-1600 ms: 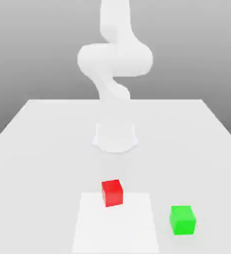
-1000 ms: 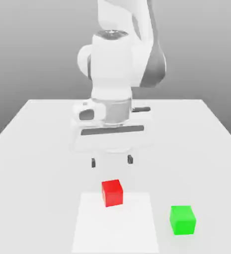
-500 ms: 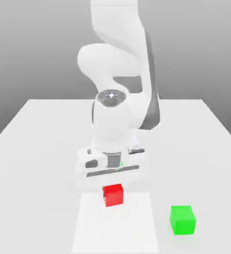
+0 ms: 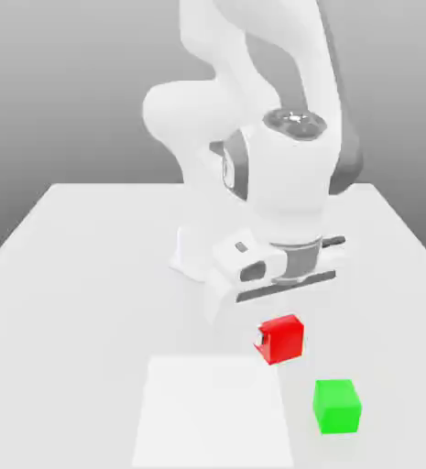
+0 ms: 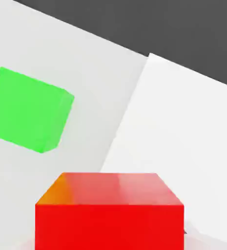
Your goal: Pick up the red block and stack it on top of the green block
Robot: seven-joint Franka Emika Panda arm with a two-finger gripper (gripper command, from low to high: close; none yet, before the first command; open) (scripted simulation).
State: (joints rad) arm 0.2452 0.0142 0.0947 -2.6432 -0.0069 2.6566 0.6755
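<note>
The red block (image 4: 283, 340) hangs slightly tilted just under the white hand, above the table, with my gripper (image 4: 279, 337) shut on it. A pale fingertip (image 4: 262, 344) presses on its side toward the exterior view's left. In the hand view the red block (image 5: 110, 212) looms very close to the camera. The green block (image 4: 336, 406) rests on the table near the front edge, toward the exterior view's right and nearer the camera than the red block. It stands apart from the red block, and the green block (image 5: 27, 110) also appears in the hand view on the table below.
A brighter white square patch (image 4: 212, 412) is marked on the grey-white table (image 4: 79, 275) at the front centre, and the same patch (image 5: 183, 146) shows in the hand view. The arm's base (image 4: 193, 258) stands mid-table behind the hand.
The hand came down onto the red block, closed on it, and has carried it up and toward the exterior view's right, off the white patch. The green block has not moved.
</note>
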